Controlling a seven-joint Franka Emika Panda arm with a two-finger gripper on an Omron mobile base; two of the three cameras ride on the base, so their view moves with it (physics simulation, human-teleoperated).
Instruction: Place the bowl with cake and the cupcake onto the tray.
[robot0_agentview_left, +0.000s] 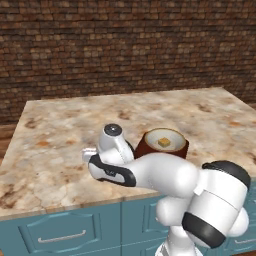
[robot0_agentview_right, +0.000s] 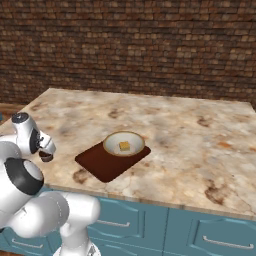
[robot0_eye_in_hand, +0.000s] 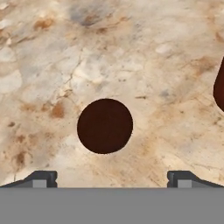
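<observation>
The cupcake (robot0_eye_in_hand: 105, 126) is a small dark brown round seen from straight above, standing on the marble counter. My gripper (robot0_eye_in_hand: 112, 179) hangs directly over it, open, with one fingertip on each side and nothing between them. From the right base view the cupcake (robot0_agentview_right: 46, 157) peeks out just below the gripper (robot0_agentview_right: 46, 151), near the counter's front left edge. The cream bowl (robot0_agentview_right: 124, 144) with the yellow cake piece (robot0_agentview_right: 124, 146) rests on the far end of the dark reddish-brown tray (robot0_agentview_right: 105, 165). In the left base view the bowl (robot0_agentview_left: 164, 142) shows behind my arm.
The marble counter (robot0_agentview_right: 200, 145) stretches wide to the right and back, ending at a brick wall (robot0_agentview_right: 130, 45). Teal cabinet fronts (robot0_agentview_right: 140, 225) run below the front edge. A corner of the tray (robot0_eye_in_hand: 220, 89) shows at the hand view's right edge.
</observation>
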